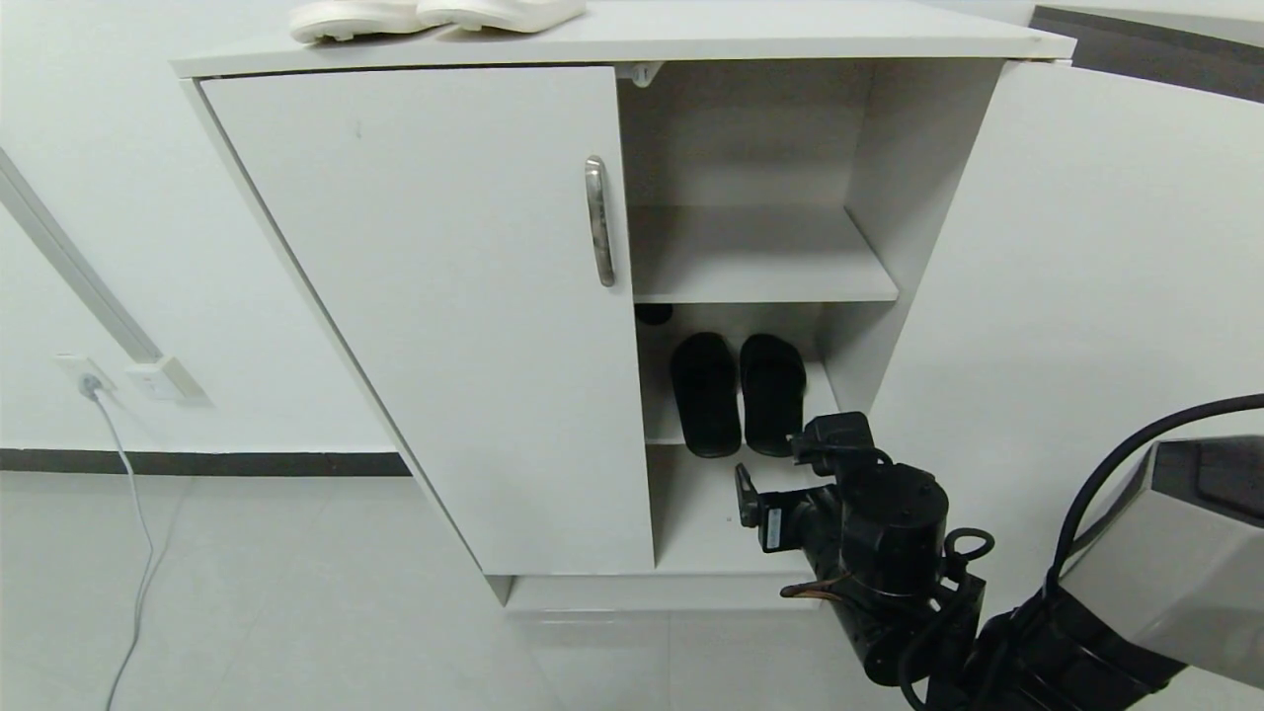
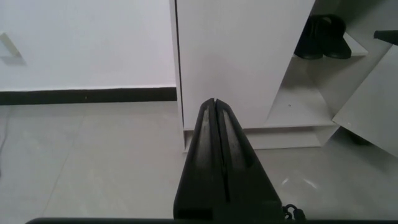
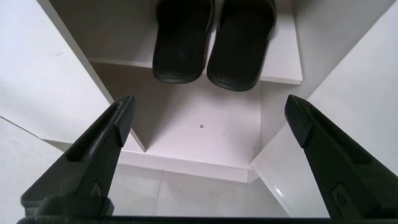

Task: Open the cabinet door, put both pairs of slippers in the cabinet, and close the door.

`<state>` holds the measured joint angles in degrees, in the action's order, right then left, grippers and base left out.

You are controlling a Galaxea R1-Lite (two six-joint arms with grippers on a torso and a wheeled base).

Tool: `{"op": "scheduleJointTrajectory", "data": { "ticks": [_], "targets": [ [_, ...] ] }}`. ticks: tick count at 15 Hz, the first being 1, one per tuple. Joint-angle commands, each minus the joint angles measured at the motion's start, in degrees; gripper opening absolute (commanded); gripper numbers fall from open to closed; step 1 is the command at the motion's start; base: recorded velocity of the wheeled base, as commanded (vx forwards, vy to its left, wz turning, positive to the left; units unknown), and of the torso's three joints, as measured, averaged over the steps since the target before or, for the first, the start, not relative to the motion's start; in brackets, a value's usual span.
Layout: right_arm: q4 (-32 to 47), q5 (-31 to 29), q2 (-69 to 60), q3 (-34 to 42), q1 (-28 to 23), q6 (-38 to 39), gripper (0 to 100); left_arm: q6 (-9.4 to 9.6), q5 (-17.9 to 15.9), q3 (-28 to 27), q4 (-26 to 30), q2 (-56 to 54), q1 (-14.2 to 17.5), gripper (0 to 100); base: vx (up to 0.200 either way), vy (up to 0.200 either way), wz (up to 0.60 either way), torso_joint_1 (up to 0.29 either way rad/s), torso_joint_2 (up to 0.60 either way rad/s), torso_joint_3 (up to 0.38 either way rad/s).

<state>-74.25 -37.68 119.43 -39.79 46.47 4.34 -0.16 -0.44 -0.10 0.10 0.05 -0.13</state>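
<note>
A white cabinet (image 1: 612, 39) stands with its left door (image 1: 434, 316) closed and its right door (image 1: 1086, 267) swung wide. A pair of black slippers (image 1: 739, 393) lies side by side on the middle shelf, toes pointing into the cabinet. A pair of white slippers (image 1: 434, 15) rests on the cabinet top. My right gripper (image 1: 785, 464) hangs open and holds nothing, just in front of and below the black pair (image 3: 209, 106). My left gripper (image 2: 214, 102) is shut on nothing, low over the floor, pointing at the foot of the closed door.
The upper shelf (image 1: 760, 267) and the bottom shelf (image 1: 711, 523) are bare. A metal handle (image 1: 598, 221) runs down the closed door's edge. A wall socket with a trailing cable (image 1: 84, 380) is at the far left over grey floor tiles (image 1: 296, 612).
</note>
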Motion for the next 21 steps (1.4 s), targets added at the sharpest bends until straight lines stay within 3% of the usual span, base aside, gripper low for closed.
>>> {"op": "scheduleJointTrajectory", "data": {
  "ticks": [1,12,21],
  "targets": [
    [-0.01,-0.02,0.10,-0.02,0.02,-0.03,100,-0.02,0.00,0.01,-0.01,0.04,0.05,0,0.000,0.000,0.00,0.007,-0.01,0.095],
    [-0.01,-0.29,0.63,-0.02,0.29,0.05,100,0.42,-0.09,0.01,-0.01,0.04,-0.04,0,0.000,0.000,0.00,0.001,0.00,0.189],
    [-2.56,-0.46,0.45,1.03,0.29,-1.26,100,0.16,0.00,0.01,-0.01,0.04,-0.04,0,0.000,0.000,0.00,0.001,0.00,0.018]
  ]
}}
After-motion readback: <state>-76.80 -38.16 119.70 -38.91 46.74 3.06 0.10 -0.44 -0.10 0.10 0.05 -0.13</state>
